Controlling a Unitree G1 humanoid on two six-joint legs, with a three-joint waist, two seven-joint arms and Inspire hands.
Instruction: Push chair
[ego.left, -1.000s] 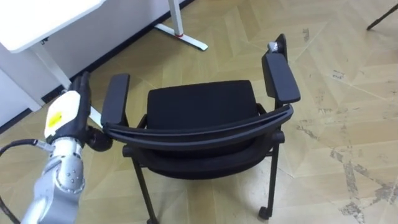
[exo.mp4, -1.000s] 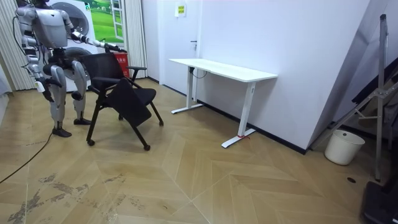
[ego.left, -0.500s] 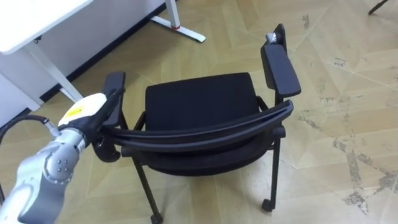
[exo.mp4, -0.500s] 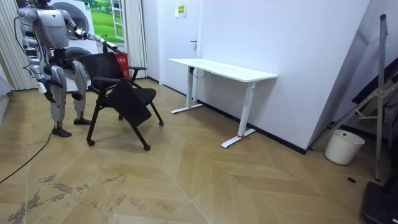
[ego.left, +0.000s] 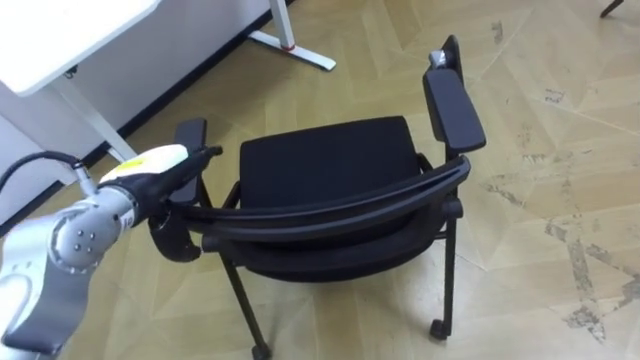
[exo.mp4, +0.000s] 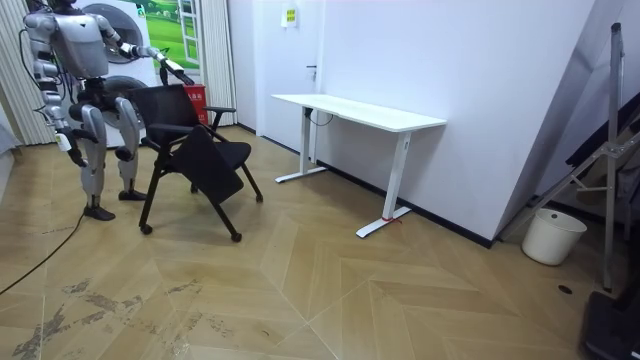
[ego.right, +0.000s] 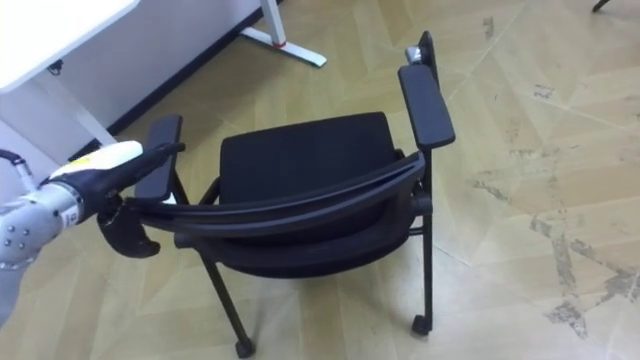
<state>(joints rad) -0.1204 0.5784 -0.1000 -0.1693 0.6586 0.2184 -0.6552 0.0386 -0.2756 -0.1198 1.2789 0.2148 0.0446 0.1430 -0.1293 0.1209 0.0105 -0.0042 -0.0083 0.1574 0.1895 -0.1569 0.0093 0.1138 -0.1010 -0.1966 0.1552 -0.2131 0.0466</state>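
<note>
Herringbone wooden floor (ego.left: 560, 150) all round, a white desk (ego.left: 60, 30) in the upper left, and the black padded chair with armrests (ego.left: 325, 165) sits mid-frame, not shifted yet. The left hand (ego.left: 150, 170) has swung in from the left edge and now lies over the left end of the curved black backrest rail (ego.left: 340, 205), fingers stretched forward, thumb hanging below. Contact isn't made yet, so the push can't begin. The right hand (exo.mp4: 62, 141) hangs idle at the room view's left.

Saw a white desk (exo.mp4: 360, 112) against the far white wall (exo.mp4: 480, 80), with a white door (exo.mp4: 300, 60) to its left. Noted a white bucket (exo.mp4: 553, 236) far right on the herringbone wood floor (exo.mp4: 300, 300).
</note>
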